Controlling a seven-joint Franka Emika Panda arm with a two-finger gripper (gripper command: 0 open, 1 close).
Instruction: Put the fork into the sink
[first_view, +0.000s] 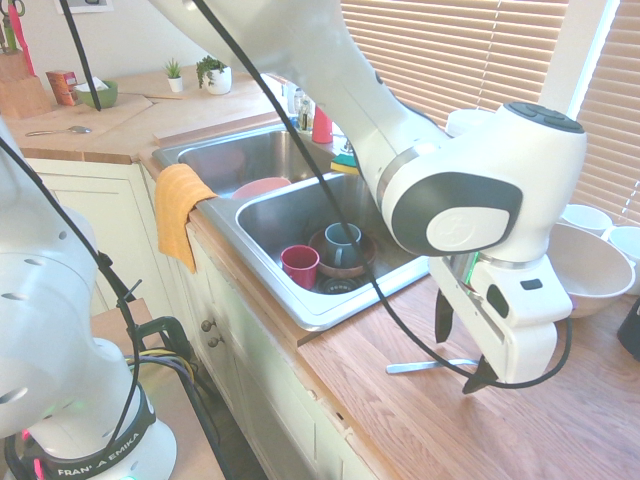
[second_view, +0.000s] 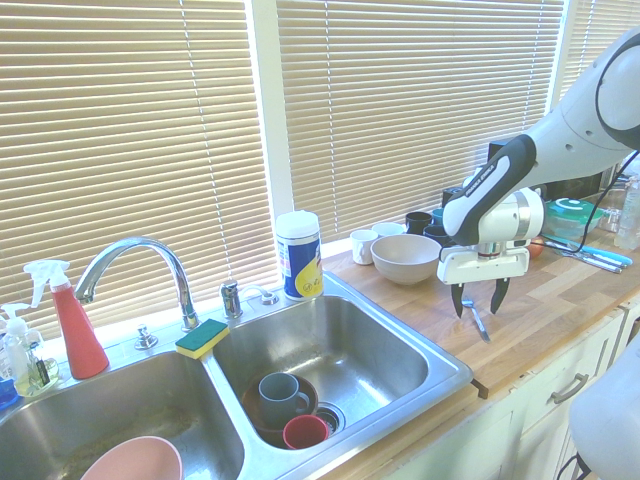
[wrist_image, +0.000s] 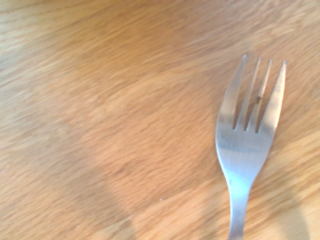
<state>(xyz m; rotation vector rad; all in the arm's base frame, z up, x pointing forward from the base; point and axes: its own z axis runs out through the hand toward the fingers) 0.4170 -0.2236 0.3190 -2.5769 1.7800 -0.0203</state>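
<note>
Fork (first_view: 432, 366) lies flat on the wooden desk (first_view: 420, 420), just beyond the near corner of the sink (first_view: 300, 215). In the first exterior view the white arm's tool (first_view: 462, 350) points straight down over the fork, its dark fingers spread wide and holding nothing. The sink holds a red cup (first_view: 300, 265) and a grey mug (first_view: 342, 243) standing on a brown plate. An orange cloth (first_view: 178, 212) hangs over the sink's front edge. A large beige bowl (first_view: 585, 268) sits on the desk behind the tool.

In the second exterior view, the tool (second_view: 479, 298) hangs with fingers apart above the fork (second_view: 477, 320), which lies on the desk (second_view: 540, 310) to the right of the sink (second_view: 370, 350). The beige bowl (second_view: 405, 258) and several mugs stand near the window behind it. A yellow-green sponge (second_view: 202, 338) rests on the divider by the faucet (second_view: 135, 265).

In the wrist view, the fork (wrist_image: 247, 145) shows four tines and part of its handle against bare wood grain (wrist_image: 100, 125).
</note>
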